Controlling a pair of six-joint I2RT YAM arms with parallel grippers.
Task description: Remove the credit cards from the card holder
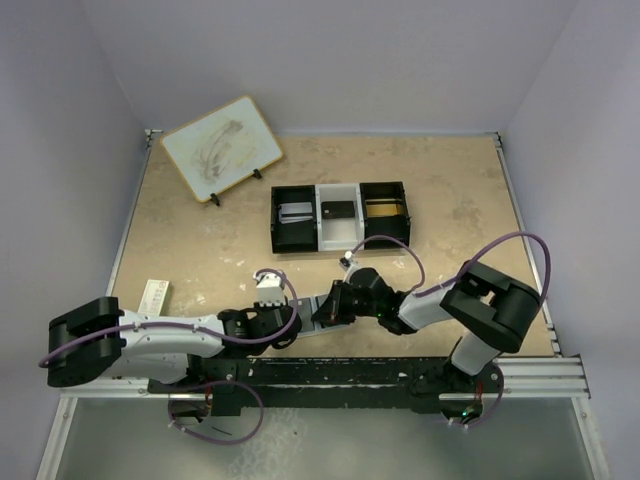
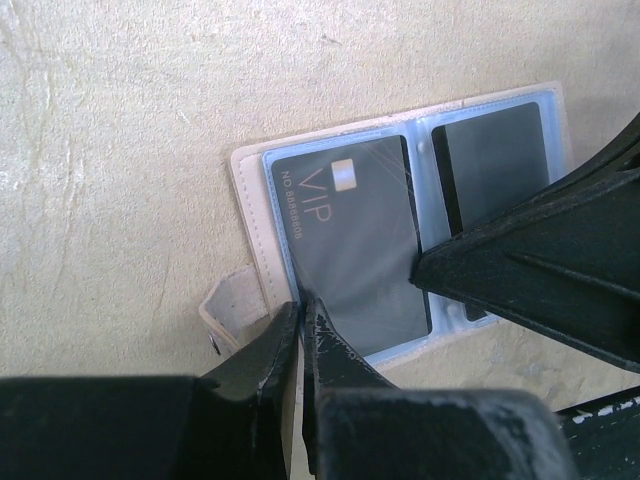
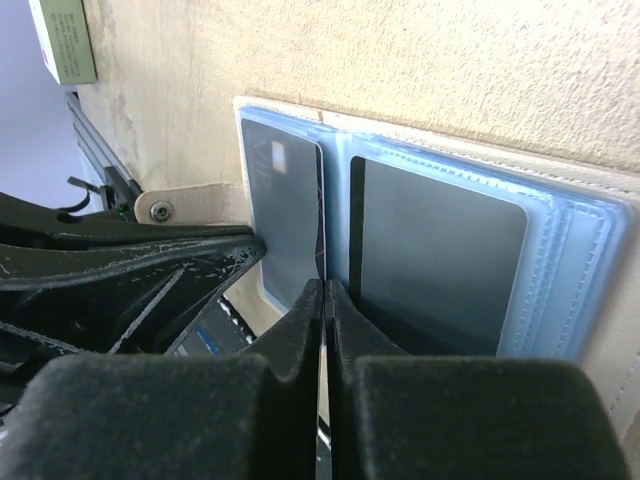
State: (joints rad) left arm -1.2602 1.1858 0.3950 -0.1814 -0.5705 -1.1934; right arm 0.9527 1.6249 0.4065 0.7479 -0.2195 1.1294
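Pale-blue card holder point(image 2: 247, 190) lies open on tabletop point(image 2: 120, 150) btwn my arms w/ 2 dark credit cards point(image 2: 495, 160) still in sleeves, maybe 2 more already in the 1 tray point(image 1: 272, 222); left fingers point(image 2: 262, 355) pressed together at its tan edge, right fingers point(image 3: 298, 335) closed tight at VIP card's point(image 3: 285, 210) inner edge.

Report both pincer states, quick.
Left pincer: shut on the card holder edge.
Right pincer: shut at the dark card edge; grip unclear.

Glossy card holder point(image 2: 400, 240) sleeves, stitched tan edge
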